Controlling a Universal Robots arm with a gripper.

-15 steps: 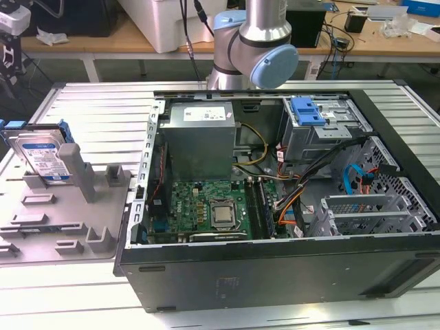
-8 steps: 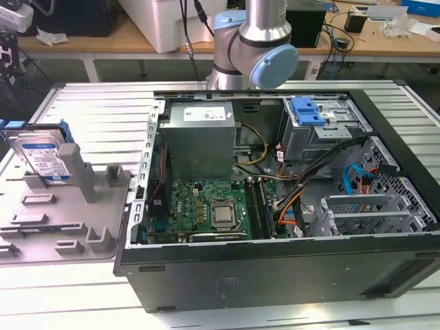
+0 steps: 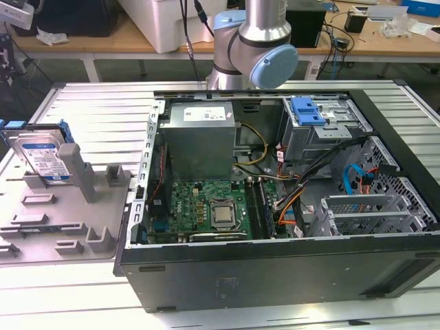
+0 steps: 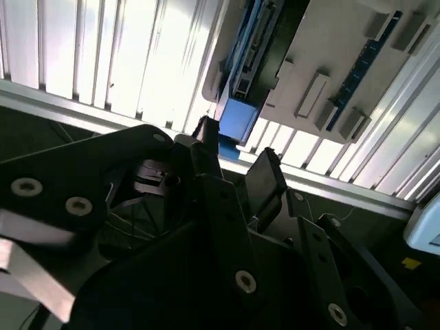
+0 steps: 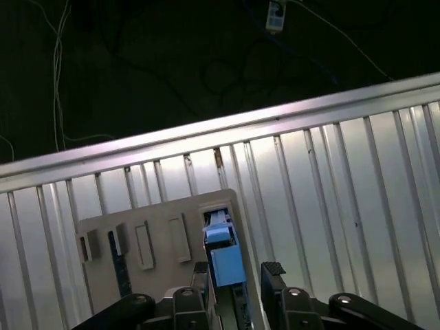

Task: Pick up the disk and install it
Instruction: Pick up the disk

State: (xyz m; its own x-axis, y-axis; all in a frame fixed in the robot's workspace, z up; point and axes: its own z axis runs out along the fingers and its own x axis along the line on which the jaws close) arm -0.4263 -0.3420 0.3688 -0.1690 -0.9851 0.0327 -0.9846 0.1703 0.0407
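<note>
While I am hovering over the slatted metal table (image 5: 330,179), my gripper (image 5: 236,270) is hanging released. Its fingers (image 5: 273,269) are spread apart and clasping nothing, in both wrist views.

The disk (image 3: 41,155) is sitting on the grey fixture plate (image 3: 96,216), which is lying just beside the open computer case (image 3: 275,275), on the exterior view's left. The disk is leaning tilted with its label side facing up, propped against an upright grey post (image 3: 82,172).

In the first wrist view its blue frame (image 5: 223,254) is showing in line with the gap between my fingers, farther off than the tips. I am not touching it. In the second wrist view the disk is appearing edge-on on that plate, blue end toward me.

In the exterior view my arm (image 3: 251,41) is rising behind the case. Inside the case a green motherboard (image 3: 206,206) is lying flat and a grey power supply (image 3: 201,134) is sitting next to it. A blue drive bay piece (image 3: 307,111) is sitting at the far corner, toward the exterior view's right.
</note>
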